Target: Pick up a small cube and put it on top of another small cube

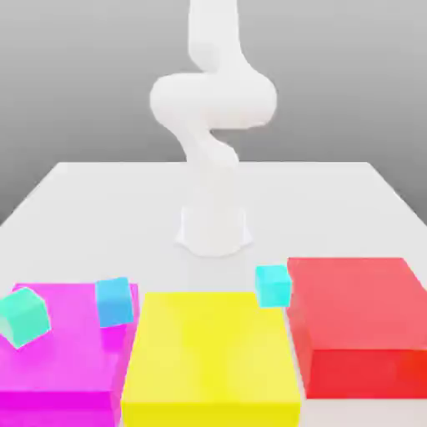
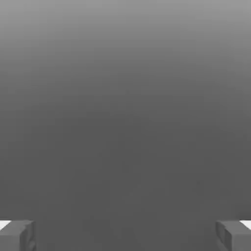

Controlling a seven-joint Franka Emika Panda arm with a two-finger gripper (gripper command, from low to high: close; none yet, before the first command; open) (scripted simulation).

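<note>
A white robot arm (image 1: 213, 100) rises from a white table (image 1: 108, 200), its claw (image 2: 125, 235) spread wide with nothing between the fingertips in the hand view. The job, to lift one small cube and set it on another, stands at its opening step: no cube is in the grip and none is stacked.

In the exterior view, a green cube (image 1: 24, 318) sits tilted on the magenta block (image 1: 58, 367) at the exterior view's left, with a blue cube (image 1: 114, 303) over the same block's far corner. A cyan cube (image 1: 273, 286) appears by the far corner of the big yellow block (image 1: 213, 359), close to the red block (image 1: 359, 304); whether it rests on the yellow block or just behind it is hard to say from this angle. The task names no colour for the small cube to lift; the green cube is one possible choice.

The next move calls for the arm to swing down over the chosen cube, line its open jaws up with two opposite faces and descend straight before closing. The green cube's turned stance likely demands a matching twist of the wrist, lest a corner be nudged and the cube roll away.
</note>
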